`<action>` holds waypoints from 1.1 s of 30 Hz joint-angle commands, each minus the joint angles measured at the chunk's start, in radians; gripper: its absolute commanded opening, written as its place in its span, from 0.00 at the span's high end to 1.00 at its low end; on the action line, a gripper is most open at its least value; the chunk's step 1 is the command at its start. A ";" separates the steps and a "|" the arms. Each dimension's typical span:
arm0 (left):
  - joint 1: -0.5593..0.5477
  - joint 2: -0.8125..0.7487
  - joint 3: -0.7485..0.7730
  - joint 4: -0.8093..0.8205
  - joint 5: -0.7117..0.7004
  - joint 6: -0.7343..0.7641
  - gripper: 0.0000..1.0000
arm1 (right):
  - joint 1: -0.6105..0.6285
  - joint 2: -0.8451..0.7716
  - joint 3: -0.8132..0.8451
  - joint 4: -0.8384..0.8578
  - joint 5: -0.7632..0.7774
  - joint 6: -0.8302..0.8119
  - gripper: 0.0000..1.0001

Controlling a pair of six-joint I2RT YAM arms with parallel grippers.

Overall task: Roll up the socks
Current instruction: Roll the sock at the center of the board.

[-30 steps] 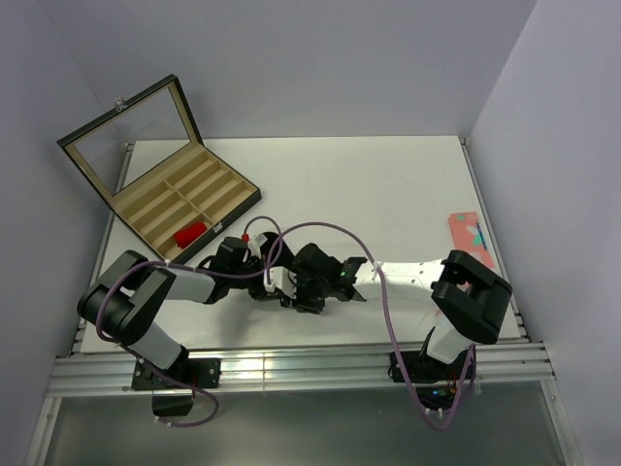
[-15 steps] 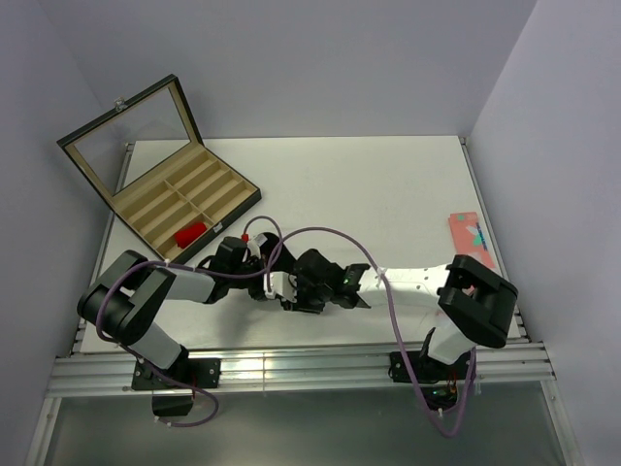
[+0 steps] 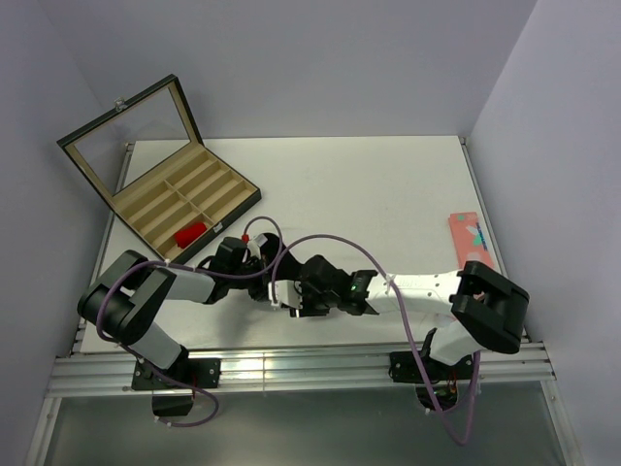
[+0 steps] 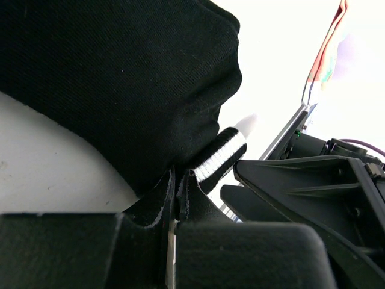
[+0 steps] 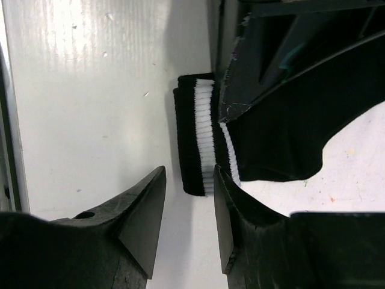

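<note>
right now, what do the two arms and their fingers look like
The two arms look alike. The left arm and right arm each have white link tubes between chunky black joint housings. A purple cable loops along each one. The left fingers are matte black. The right fingers are black too and taper to pointed tips. No markings are readable.

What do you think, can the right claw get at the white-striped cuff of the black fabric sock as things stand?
Probably yes. The right claw is open with the white-striped cuff at its fingertips, nothing between. The left claw, shut on the black fabric sock beside the cuff, crowds that side.
</note>
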 commanded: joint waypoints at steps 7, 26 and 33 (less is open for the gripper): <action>-0.003 0.033 -0.040 -0.105 -0.021 0.062 1.00 | 0.039 0.045 0.027 0.026 0.063 -0.037 0.55; -0.018 0.020 -0.052 -0.095 -0.016 0.060 1.00 | 0.052 0.022 0.012 0.061 0.125 -0.083 0.51; -0.024 0.014 -0.055 -0.087 -0.012 0.059 1.00 | 0.058 0.048 0.015 0.060 0.121 -0.087 0.52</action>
